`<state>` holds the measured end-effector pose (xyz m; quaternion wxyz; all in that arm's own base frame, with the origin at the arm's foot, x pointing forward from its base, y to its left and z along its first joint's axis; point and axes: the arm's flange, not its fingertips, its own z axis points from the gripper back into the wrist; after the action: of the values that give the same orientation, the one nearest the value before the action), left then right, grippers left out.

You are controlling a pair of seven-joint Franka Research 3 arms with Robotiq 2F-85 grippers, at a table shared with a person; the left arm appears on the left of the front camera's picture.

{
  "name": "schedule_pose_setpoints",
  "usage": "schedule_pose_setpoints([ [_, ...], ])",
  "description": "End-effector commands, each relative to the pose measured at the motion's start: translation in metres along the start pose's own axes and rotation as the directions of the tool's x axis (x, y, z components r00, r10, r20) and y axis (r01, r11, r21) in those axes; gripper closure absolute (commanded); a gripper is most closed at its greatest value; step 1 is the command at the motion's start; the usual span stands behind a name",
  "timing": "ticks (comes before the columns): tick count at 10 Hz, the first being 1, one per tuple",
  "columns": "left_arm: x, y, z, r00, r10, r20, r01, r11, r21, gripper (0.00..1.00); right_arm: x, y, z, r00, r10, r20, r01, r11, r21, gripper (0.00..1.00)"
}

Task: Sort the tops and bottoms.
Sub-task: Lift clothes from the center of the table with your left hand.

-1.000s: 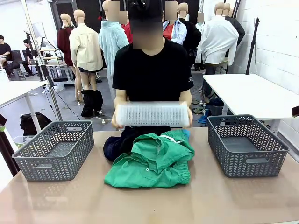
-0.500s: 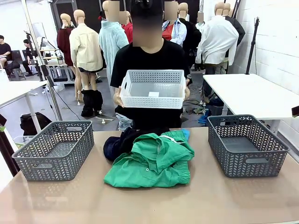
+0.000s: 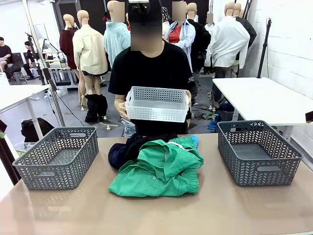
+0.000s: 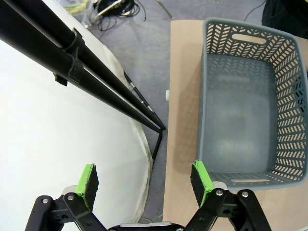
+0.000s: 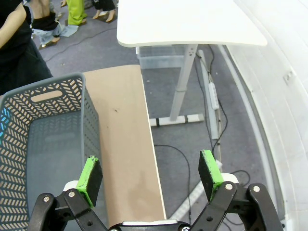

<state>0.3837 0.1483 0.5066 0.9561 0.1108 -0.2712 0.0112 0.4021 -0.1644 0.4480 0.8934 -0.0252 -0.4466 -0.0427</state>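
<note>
1. Brown table (image 3: 220, 210) fills the foreground, and a person (image 3: 151, 68) stands at its far edge holding a white perforated basket (image 3: 154, 113) at chest height, off the table.
2. The clothes lie in one heap at mid-table, between the left grey basket (image 3: 73, 169) and the right grey basket (image 3: 254, 174), well apart from both.
3. The emerald green bottoms (image 3: 161, 169) lie on top. The dark navy bottoms (image 3: 122, 152) bulge out at the heap's far left. Only a corner of the sky-blue top (image 3: 194, 141) peeks out at the far right, under the green cloth. I cannot tell a black garment apart from the dark cloth.
4. Sorting has not begun, going by the two bare grey baskets, so the likely first move is to take the green bottoms off the heap.
5. To do it well, pinch a raised fold near the green cloth's middle rather than a flat edge. Lift straight up until the hem hangs free before swinging sideways, or the blue top beneath may be dragged along. Choose one basket for bottoms and keep to it.
6. The left pincer (image 4: 144, 173) hangs high with its jaws spread wide and nothing between them. It points down over the table's left edge, with the left grey basket just beside one pad.
7. The right pincer (image 5: 150, 166) is likewise spread and empty. It looks down over the table's right edge and the floor, with the right grey basket's rim beside it.
8. Both arms sit well away from the heap, so either has a long reach inward.
</note>
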Motion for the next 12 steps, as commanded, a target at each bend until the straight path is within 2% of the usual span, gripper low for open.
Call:
schedule_pose_setpoints([
  [1,-0.0030,-0.0003,0.0010,1.000,-0.001,-0.003,0.001,1.000,0.013,0.00,0.0017,0.0015,0.0032,1.000,0.007,-0.002,-0.007,1.000,-0.005,0.00],
  [12,-0.0030,-0.0003,0.0010,1.000,-0.001,-0.003,0.001,1.000,0.013,0.00,0.0017,0.0015,0.0032,1.000,0.007,-0.002,-0.007,1.000,-0.005,0.00],
])
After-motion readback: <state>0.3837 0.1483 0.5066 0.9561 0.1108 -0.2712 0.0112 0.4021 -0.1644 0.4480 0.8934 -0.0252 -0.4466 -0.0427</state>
